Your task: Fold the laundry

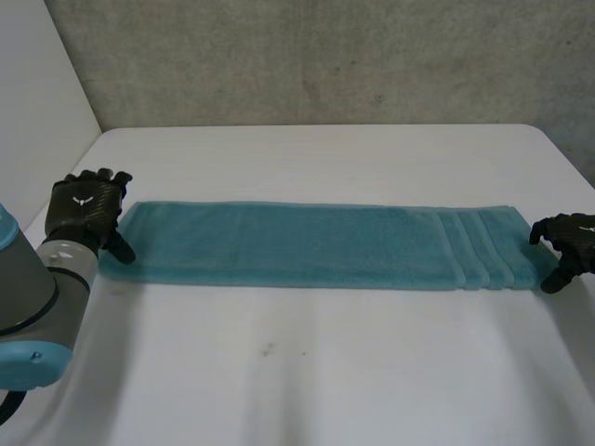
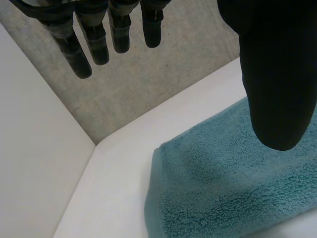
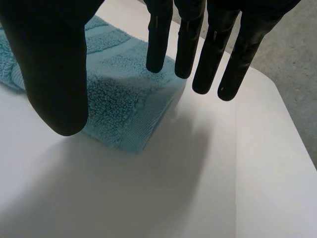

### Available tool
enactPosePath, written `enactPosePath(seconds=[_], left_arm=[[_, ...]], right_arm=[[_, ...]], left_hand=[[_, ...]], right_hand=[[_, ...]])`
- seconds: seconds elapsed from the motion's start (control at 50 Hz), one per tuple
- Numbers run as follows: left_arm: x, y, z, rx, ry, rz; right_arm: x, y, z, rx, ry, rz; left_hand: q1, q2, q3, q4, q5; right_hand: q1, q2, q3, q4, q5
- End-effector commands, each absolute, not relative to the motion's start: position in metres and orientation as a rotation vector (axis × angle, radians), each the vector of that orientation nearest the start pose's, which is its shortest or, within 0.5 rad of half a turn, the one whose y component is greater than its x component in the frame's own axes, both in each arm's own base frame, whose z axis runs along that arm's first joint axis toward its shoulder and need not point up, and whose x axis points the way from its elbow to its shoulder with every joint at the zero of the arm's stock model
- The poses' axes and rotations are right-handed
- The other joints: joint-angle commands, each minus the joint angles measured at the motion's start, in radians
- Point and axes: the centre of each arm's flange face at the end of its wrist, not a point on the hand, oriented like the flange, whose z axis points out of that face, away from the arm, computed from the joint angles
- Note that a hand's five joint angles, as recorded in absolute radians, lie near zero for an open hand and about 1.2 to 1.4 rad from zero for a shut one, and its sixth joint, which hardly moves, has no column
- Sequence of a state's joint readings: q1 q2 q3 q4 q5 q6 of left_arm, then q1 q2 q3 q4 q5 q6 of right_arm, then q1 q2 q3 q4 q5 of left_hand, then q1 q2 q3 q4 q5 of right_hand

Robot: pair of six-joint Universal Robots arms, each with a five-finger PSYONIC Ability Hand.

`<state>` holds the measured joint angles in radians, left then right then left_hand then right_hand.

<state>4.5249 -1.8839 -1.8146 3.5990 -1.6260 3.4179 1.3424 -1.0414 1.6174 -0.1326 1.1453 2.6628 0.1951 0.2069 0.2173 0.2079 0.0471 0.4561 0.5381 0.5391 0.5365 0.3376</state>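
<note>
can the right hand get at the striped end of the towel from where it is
Probably yes. The right hand hangs open right beside the striped end of the towel, fingers straight and thumb apart, and nothing lies between them on the table.

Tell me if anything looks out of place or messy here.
Nothing serious. The teal towel lies flat and straight as a long folded strip, with the left hand and right hand open at its ends. The only oddity is a small dark speck on the white table, nearer the robot.
</note>
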Motion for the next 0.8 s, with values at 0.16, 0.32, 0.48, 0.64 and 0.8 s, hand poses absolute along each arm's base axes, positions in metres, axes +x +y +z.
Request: enactPosePath(seconds=[0.16,0.32,0.48,0.64,0.8], left_arm=[[-0.193,-0.304,0.174,0.490,2.223,-2.037],[-0.192,-0.304,0.174,0.488,2.224,-2.034],[-0.192,-0.305,0.174,0.486,2.224,-2.034],[-0.191,-0.305,0.176,0.478,2.219,-2.040],[-0.191,-0.303,0.176,0.479,2.220,-2.039]], right_arm=[[0.086,-0.379,0.123,-0.678,2.561,-1.731],[0.075,-0.386,0.127,-0.648,2.590,-1.779],[0.000,-0.411,0.143,-0.454,2.868,-1.961],[-0.049,-0.421,0.166,-0.484,3.021,-2.090],[0.041,-0.424,0.206,-0.652,2.696,-2.268]], left_hand=[[-0.021,-0.032,-0.043,-0.033,-0.047],[-0.021,-0.032,-0.043,-0.033,-0.047],[-0.021,-0.032,-0.043,-0.033,-0.047],[-0.021,-0.032,-0.043,-0.033,-0.047],[-0.021,-0.032,-0.043,-0.033,-0.047]], right_hand=[[0.822,0.741,0.740,0.742,0.767],[0.940,0.858,0.857,0.860,0.884],[0.940,0.858,0.857,0.860,0.884],[0.940,0.858,0.857,0.860,0.884],[0.940,0.858,0.857,0.860,0.884]])
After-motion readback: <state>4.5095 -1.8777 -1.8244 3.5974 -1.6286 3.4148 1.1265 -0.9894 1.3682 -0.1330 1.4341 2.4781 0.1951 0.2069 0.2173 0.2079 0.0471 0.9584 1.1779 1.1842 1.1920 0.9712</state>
